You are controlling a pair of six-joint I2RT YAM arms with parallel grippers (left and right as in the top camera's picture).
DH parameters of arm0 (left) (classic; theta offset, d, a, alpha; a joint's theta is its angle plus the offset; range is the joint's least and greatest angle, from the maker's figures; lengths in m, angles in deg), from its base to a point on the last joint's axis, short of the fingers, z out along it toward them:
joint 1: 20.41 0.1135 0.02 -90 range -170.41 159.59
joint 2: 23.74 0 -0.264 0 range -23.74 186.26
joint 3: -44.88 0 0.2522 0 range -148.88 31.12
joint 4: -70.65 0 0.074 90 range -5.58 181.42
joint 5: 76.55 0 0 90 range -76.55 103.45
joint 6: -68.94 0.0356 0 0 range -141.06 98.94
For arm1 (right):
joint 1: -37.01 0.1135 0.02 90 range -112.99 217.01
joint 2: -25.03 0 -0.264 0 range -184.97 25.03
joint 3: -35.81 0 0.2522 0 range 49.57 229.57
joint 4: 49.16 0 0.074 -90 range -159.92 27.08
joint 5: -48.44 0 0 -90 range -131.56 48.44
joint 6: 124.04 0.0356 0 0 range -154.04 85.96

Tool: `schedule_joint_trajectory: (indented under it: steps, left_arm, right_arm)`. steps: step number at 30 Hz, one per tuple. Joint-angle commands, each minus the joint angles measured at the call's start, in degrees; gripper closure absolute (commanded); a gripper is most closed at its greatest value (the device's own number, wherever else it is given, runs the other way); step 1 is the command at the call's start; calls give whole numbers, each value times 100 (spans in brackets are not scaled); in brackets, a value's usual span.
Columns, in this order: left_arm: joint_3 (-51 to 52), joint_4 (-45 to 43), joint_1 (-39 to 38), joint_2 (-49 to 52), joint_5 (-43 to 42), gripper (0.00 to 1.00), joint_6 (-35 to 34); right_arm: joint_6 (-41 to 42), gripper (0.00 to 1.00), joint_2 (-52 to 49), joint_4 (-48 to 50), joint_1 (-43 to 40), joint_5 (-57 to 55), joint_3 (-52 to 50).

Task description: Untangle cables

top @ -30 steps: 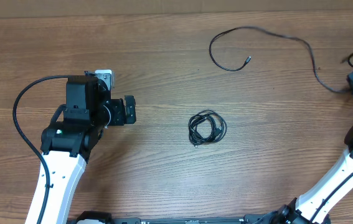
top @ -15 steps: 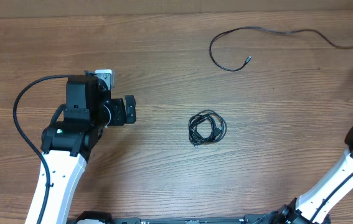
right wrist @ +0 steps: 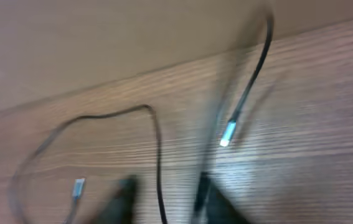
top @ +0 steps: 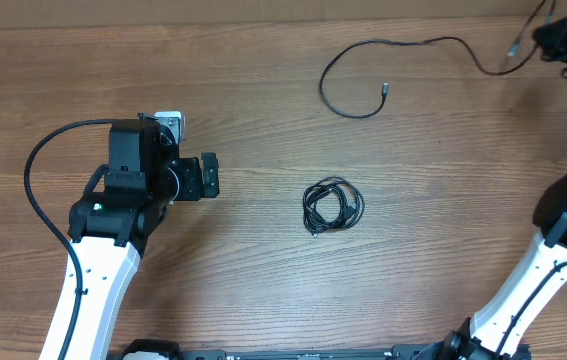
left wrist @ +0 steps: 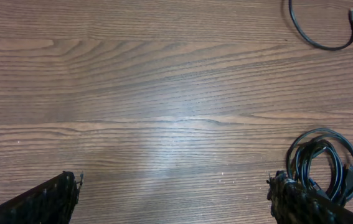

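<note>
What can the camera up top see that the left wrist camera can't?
Only overhead: both white arms, and the right gripper in the far corner, by one end of the long cable. Only left wrist: the left gripper close up, fingers spread wide. Both: the coiled cables and the long cable's looped plug end.

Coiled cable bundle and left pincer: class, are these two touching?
Apart. The overhead view shows a stretch of table between the left pincer and the coiled cable bundle.
</note>
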Motion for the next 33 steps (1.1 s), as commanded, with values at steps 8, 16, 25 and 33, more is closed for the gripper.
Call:
schedule_joint_trajectory:
  steps: [8,16,25,33]
  left_arm:
    - [-101,-68,-37,35,59,1,-37]
    - [-101,-66,-37,35,59,1,-39]
    - [-101,-63,-37,35,57,1,-39]
    - [-101,-66,-37,35,59,0,-39]
  right_arm:
    - [1738,0,31,-354,-72,-3038,-79]
    - [1718,3,31,-426,299,81,-83]
    - [940,9,28,-675,1801,-708,-96]
    - [-708,11,20,-581,3156,-1207,-463]
